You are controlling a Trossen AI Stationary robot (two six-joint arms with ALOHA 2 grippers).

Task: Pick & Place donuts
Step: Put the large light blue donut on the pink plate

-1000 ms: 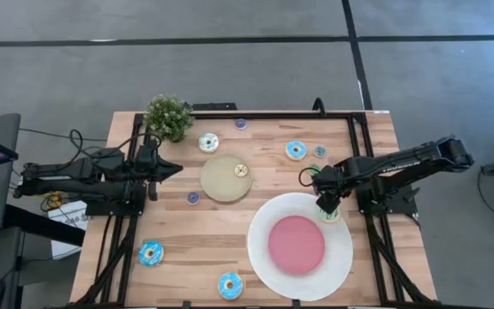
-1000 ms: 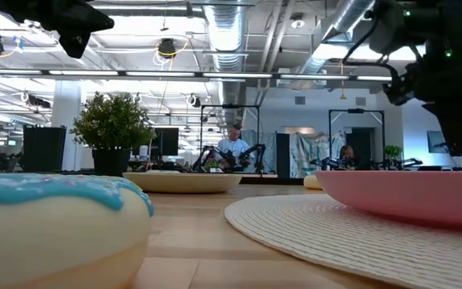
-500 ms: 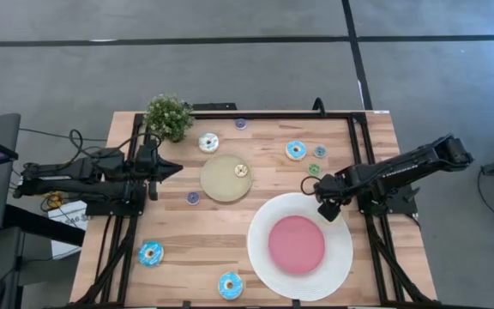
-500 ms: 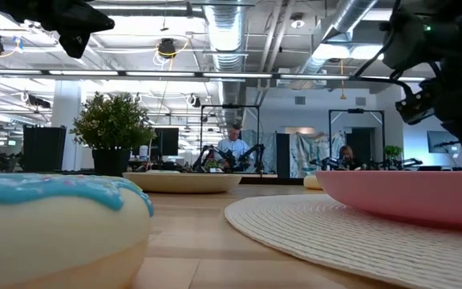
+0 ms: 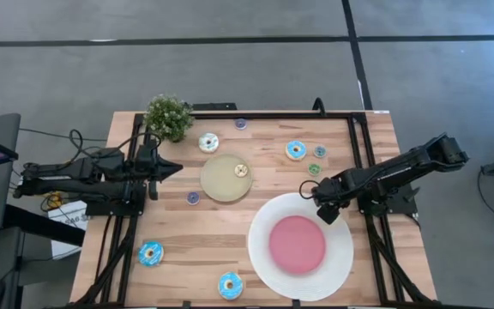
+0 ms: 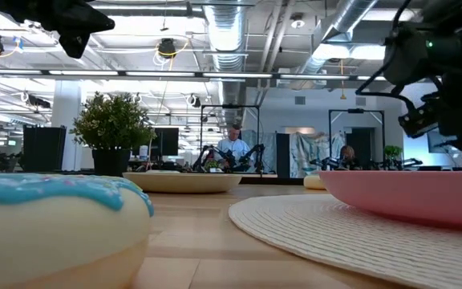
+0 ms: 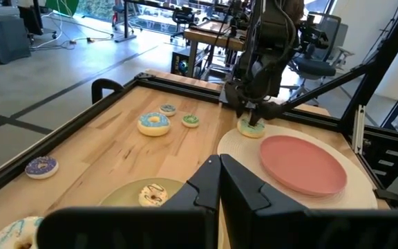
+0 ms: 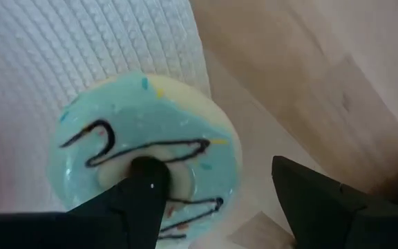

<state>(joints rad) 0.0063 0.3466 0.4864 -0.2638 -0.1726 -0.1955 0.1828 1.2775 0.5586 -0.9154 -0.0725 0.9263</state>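
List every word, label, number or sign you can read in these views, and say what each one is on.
None can be read.
The white sheet beside the table's left edge, under the left arm, carries dark print: too small to read.
The donut on the big plate's rim has a black icing squiggle, not letters.
The screens in the room behind the table show no readable text.

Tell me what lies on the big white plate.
The green-iced donut lies on the white plate's woven rim, beside the pink centre. The right hand hangs open over it and covers it from above.
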